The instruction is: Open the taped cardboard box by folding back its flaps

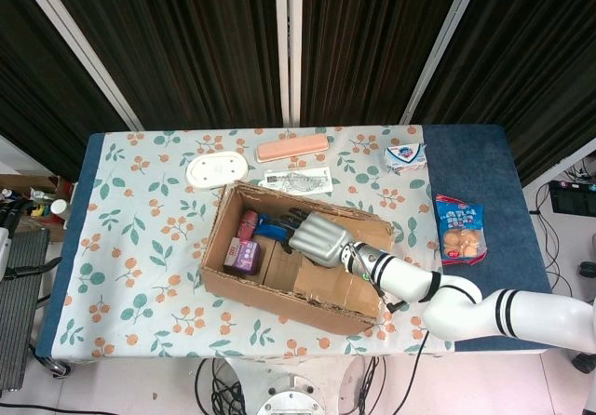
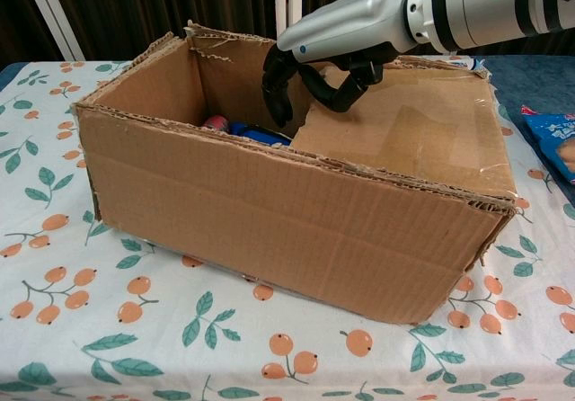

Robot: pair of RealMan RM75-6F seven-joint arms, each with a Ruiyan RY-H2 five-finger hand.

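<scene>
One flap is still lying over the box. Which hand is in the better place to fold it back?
The right hand. It hangs over the cardboard box, fingers curled down at the edge of the remaining flap. The left hand shows only at the far left edge of the head view.

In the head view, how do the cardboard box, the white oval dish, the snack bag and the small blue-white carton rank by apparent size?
1. cardboard box
2. white oval dish and snack bag: they look alike, so unranked
3. blue-white carton
</scene>
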